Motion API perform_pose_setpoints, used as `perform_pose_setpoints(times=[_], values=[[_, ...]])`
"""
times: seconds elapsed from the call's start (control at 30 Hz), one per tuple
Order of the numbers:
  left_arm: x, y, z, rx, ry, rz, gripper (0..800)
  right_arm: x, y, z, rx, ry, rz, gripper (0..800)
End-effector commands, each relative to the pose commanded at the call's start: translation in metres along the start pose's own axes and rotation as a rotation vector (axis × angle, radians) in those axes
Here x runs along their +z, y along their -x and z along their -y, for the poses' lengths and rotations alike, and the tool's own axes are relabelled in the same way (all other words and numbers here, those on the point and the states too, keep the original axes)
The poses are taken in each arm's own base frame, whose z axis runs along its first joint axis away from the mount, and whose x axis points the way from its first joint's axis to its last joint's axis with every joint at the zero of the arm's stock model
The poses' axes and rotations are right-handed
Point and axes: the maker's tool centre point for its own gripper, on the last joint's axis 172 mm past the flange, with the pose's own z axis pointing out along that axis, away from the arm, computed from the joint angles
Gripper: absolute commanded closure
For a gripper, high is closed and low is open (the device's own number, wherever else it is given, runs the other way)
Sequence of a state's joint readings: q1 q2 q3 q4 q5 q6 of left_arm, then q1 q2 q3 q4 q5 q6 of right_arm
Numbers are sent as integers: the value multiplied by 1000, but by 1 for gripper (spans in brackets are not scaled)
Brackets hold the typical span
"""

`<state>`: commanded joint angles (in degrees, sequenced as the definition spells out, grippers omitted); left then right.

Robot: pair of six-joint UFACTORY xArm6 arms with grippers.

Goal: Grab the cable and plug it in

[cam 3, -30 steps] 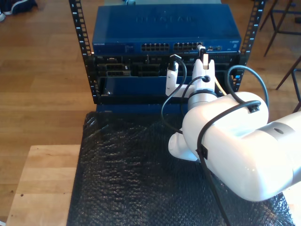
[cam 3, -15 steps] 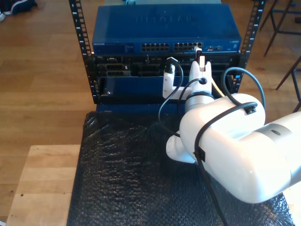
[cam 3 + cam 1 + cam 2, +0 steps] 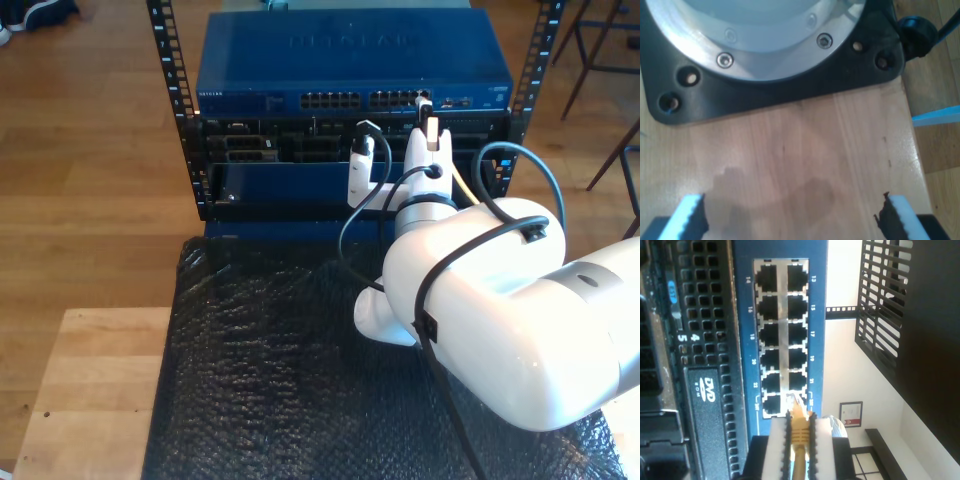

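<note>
Meanwhile, second hand (image 3: pixel 799 440) pinches cable (image 3: pixel 799 432) just behind plug (image 3: pixel 796 405), tip at blue switch (image 3: pixel 350 62) end port for straight insertion; first hand (image 3: pixel 790 220) spread above wooden counter (image 3: pixel 805 150).

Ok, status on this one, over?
My second gripper shut on the cable, plug tip at the switch ports. My first gripper open over bare wood. Nothing in the way.

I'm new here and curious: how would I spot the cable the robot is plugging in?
Find the blue network switch atop the rack. At its port block, my second gripper pinches the cable; it is thin and yellow, unlike the thick black arm cables.
</note>
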<state>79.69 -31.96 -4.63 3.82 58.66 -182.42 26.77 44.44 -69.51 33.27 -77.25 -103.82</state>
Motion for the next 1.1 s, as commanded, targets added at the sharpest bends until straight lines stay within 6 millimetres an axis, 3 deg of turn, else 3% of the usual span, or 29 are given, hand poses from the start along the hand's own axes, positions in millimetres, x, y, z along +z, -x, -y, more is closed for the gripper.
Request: perform_pose_setpoints(times=[1.1], values=[[0,0,0,0,0,0,0,8,5,-10,13,21,12,800]])
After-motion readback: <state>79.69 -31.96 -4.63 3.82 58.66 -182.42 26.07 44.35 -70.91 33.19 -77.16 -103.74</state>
